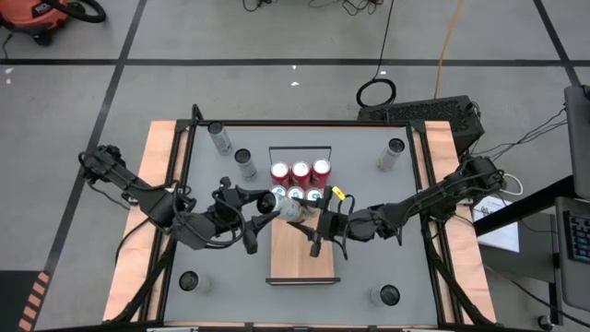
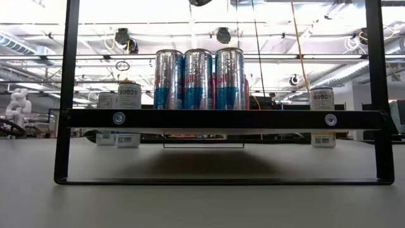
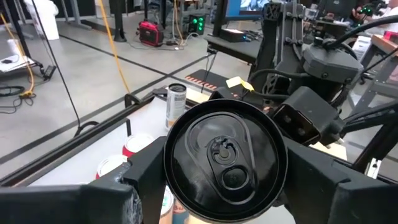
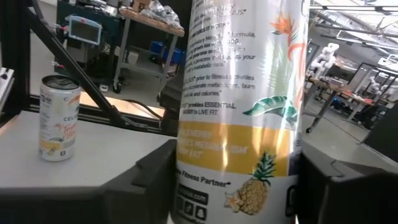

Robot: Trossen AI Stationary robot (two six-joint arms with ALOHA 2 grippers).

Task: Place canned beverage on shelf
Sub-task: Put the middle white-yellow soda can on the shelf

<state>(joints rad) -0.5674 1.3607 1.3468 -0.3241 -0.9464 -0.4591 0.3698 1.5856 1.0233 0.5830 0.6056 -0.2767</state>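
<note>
Table (image 1: 369, 277): shelf (image 1: 304, 263) at centre, rail at far end, six cans (image 1: 300, 171) in two rows on far half. Left arm and right arm meet above shelf middle. Pineapple can (image 1: 289, 208) lying tilted between them, off shelf surface. Left gripper (image 1: 261, 205) part open around can's top end; right gripper (image 1: 318, 221) clenched on can's body. Loose cans (image 1: 219, 138) near table corners.

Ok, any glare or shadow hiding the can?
Low view: ceiling lights backlight the shelved cans; the shelf shades the tabletop beneath. Right wrist view: sheen on the held can, label readable. Left wrist view: its dark lid evenly lit. High view: even light; right gripper holds it above the shelf.
</note>
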